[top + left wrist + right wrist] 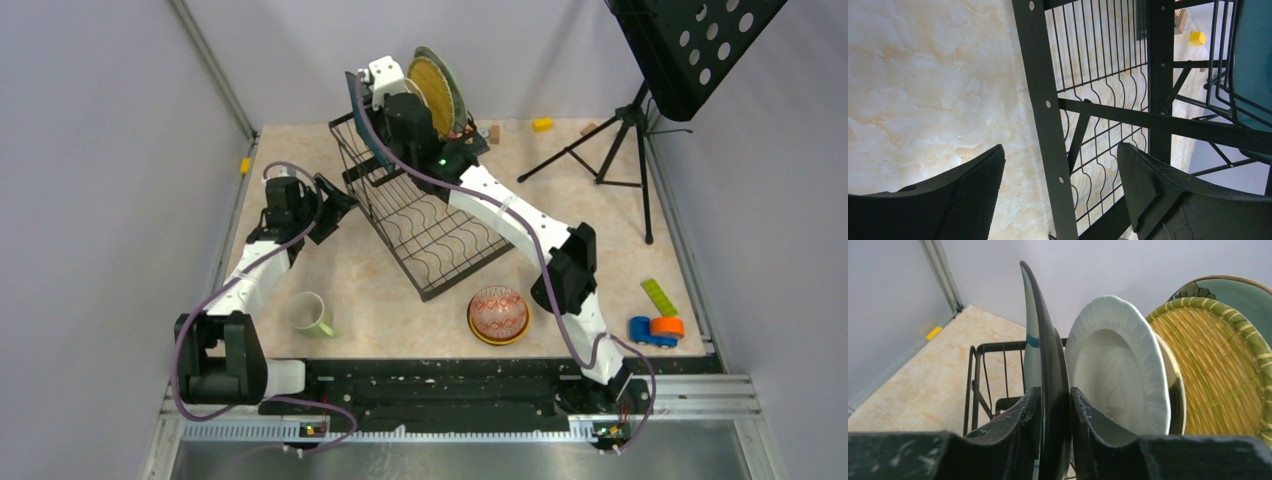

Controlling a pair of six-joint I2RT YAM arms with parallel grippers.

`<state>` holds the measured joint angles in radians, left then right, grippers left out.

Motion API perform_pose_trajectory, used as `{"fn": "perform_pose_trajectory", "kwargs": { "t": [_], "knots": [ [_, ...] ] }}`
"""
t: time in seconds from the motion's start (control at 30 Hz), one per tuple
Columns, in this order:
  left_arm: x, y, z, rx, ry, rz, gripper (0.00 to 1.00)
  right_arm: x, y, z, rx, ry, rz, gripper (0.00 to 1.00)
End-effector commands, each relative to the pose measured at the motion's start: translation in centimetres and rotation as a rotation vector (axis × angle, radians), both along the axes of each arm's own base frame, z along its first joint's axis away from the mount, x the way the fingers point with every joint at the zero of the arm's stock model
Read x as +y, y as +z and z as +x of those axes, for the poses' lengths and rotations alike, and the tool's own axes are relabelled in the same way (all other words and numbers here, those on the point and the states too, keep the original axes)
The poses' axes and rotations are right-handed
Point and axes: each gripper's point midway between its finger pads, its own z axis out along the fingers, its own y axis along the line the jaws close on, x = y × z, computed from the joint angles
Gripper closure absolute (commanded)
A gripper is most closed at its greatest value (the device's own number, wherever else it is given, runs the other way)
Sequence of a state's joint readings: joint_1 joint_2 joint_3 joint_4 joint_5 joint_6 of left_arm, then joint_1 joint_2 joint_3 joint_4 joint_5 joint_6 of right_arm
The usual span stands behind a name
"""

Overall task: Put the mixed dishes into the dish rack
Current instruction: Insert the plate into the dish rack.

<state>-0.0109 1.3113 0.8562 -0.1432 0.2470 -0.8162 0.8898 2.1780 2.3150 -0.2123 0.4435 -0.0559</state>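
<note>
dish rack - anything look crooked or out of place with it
The dish rack sits skewed, diagonal to the edges of the table rather than square with them. The left claw stands open beside it. The plates in it stand upright; nothing looks spilled or broken.

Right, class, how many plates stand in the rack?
5, in a row: dark plate in the right gripper, then white plate, cream-rimmed plate, woven plate, green plate; others may hide.

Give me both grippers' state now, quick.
Left gripper: open, jaws empty, beside the dish rack.
Right gripper: opening around the dark teal plate.
</note>
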Motion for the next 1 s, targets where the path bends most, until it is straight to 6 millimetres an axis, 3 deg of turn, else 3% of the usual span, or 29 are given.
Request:
{"fn": "perform_pose_trajectory", "kwargs": {
  "t": [0.0, 0.13, 0.5, 0.97],
  "knots": [
    [-0.1, 1.5, 0.1, -0.053, -0.013, -0.004, 0.14, -0.8, 8.3, -2.7, -0.112, 0.029, 0.174, 0.68],
    [-0.1, 1.6, 0.1, -0.055, -0.014, -0.005, 0.14, -1.0, 9.1, -3.1, -0.119, 0.04, 0.186, 0.59],
    [-0.2, 1.7, -0.2, -0.058, -0.019, -0.005, 0.14, -1.4, 10.5, -3.9, -0.126, 0.066, 0.201, 0.53],
    [-0.1, 0.3, -1.9, -0.019, -0.039, 0.019, 0.14, -3.6, 13.7, -7.3, -0.12, 0.138, 0.269, 0.49]
  ]
}}
